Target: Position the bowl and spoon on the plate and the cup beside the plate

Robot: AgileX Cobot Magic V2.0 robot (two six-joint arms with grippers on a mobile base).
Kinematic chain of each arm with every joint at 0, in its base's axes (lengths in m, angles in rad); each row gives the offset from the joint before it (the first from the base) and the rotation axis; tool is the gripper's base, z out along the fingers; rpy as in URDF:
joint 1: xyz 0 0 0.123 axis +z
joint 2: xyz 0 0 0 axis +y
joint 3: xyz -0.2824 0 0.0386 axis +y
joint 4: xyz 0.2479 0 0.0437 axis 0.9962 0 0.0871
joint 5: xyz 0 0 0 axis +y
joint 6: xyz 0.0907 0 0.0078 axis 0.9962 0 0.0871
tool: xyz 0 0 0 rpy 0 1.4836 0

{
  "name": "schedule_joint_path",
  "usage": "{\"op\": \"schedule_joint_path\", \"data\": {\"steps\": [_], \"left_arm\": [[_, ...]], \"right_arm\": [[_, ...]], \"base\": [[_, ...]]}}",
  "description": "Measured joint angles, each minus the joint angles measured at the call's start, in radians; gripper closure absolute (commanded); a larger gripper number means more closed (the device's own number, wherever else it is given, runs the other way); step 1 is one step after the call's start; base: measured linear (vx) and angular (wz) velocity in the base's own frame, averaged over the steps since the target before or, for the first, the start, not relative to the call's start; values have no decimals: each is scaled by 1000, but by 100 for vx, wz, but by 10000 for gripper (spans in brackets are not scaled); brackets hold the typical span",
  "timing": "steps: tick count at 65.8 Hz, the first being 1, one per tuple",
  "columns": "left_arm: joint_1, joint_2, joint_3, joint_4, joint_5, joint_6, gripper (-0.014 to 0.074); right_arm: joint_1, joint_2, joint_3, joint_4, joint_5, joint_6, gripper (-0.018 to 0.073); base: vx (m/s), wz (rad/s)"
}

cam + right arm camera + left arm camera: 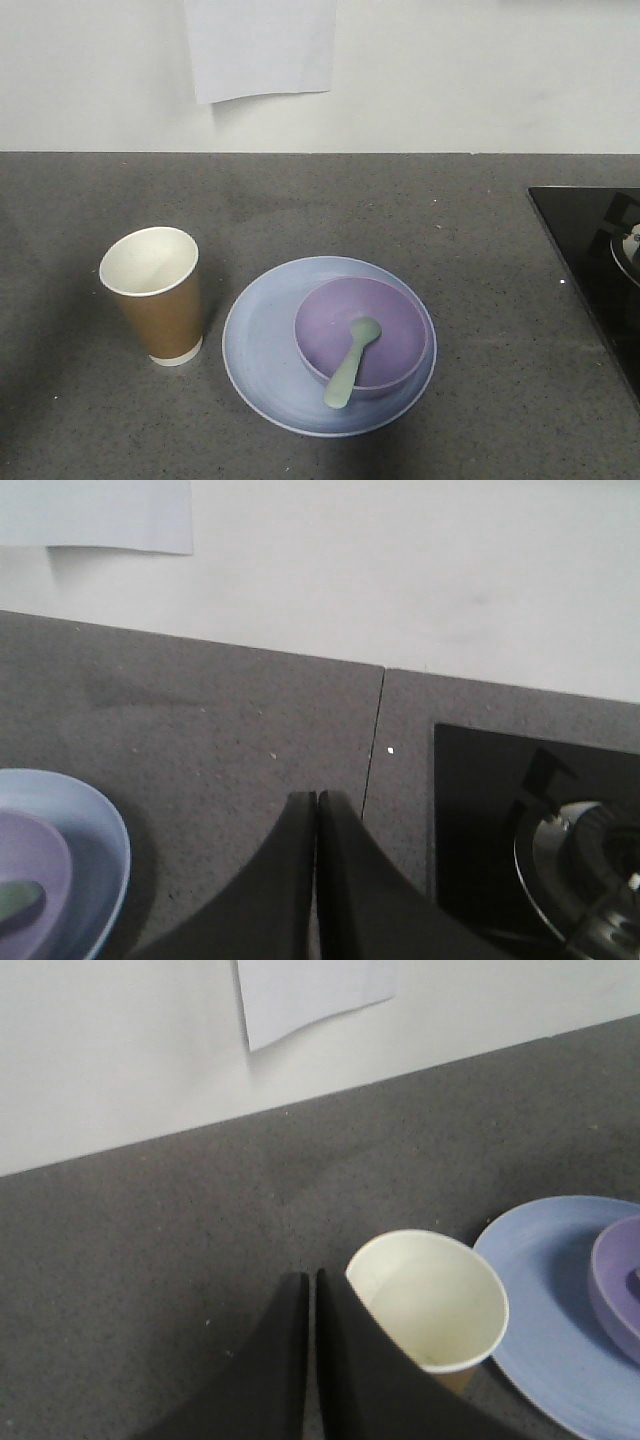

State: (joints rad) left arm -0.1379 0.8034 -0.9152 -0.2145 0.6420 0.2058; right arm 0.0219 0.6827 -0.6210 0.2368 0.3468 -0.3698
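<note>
- The cup stands upright just left of the plate; it looks light and crushable, best held mid-wall.
- The bowl, holding the spoon, sits on the plate's right; smooth plastic, probably slippery.
- The left gripper and right gripper are both closed and empty.

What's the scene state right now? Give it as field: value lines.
plate: on the counter, holds the bowl
bowl: on plate, right of its centre
spoon: head in bowl, handle over bowl's near rim
cup: upright, empty, left of plate, not touching it
left gripper: shut, empty, beside cup
right gripper: shut, empty
stove: right edge
</note>
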Motion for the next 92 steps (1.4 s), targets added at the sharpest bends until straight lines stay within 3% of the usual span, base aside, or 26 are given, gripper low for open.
{"op": "schedule_joint_path", "data": {"steps": [13, 30, 74, 92], "left_arm": [[0, -113, 241, -42, -159, -2, 604], [0, -165, 290, -52, -259, -2, 604], [0, -165, 290, -47, -262, -2, 603], [0, -197, 345, -19, -208, 1, 603]], "right_arm": [[0, -58, 184, 5, -101, 0, 564], [0, -63, 217, 5, -100, 0, 564], [0, -64, 217, 8, -92, -1, 564], [0, -64, 217, 8, -91, -1, 564]], "base": [[0, 0], [0, 0], [0, 0], [0, 0]]}}
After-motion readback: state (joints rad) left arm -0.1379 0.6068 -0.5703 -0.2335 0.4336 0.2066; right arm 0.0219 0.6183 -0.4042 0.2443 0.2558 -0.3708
